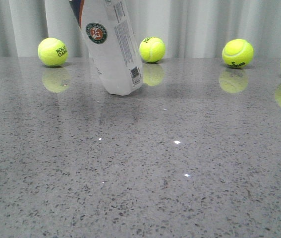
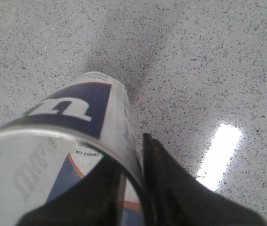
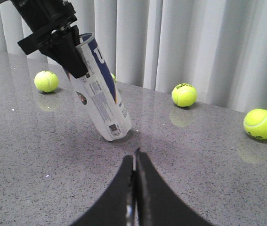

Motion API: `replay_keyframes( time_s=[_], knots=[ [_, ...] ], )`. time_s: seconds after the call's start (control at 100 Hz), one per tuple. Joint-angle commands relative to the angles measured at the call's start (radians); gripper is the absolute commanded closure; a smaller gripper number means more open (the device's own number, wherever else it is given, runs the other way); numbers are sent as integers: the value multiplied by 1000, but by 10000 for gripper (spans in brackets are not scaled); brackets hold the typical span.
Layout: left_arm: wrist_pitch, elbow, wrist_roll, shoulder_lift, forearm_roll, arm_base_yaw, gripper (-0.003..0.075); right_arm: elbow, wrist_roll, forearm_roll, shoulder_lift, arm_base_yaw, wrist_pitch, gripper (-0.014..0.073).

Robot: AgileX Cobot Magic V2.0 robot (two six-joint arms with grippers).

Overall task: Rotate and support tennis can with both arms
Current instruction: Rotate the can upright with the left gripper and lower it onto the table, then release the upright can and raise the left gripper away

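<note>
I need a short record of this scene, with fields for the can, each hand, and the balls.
can: tennis can tilted, lower end on the table
left hand: left hand shut on the can's upper rim
right hand: right hand shut, empty, apart from the can
balls: tennis balls at the back by the curtain

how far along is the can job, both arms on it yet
Partly. The left gripper grips the tennis can near its top, tilted with its bottom end on the table. The right gripper is shut and short of the can, so the two-arm support is left.
</note>
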Motion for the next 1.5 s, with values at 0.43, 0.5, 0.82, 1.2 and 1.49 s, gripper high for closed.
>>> replay_keyframes(
  time_s=[0.43, 0.5, 0.82, 1.2, 1.49],
  knots=[
    [-40, -215, -29, 75, -90, -6, 268, -24, -3, -6, 11, -5, -76, 655],
    [-38, -268, -32, 108, -131, -6, 268, -24, -3, -6, 11, -5, -76, 655],
    [-18, -406, -32, 188, -207, -6, 269, -24, -3, -6, 11, -5, -76, 655],
    [-82, -423, -56, 144, -239, -6, 550, -24, -3, -6, 11, -5, -76, 655],
    [-224, -423, -261, 89, -78, -6, 595, -24, -3, -6, 11, -5, -76, 655]
  ],
)
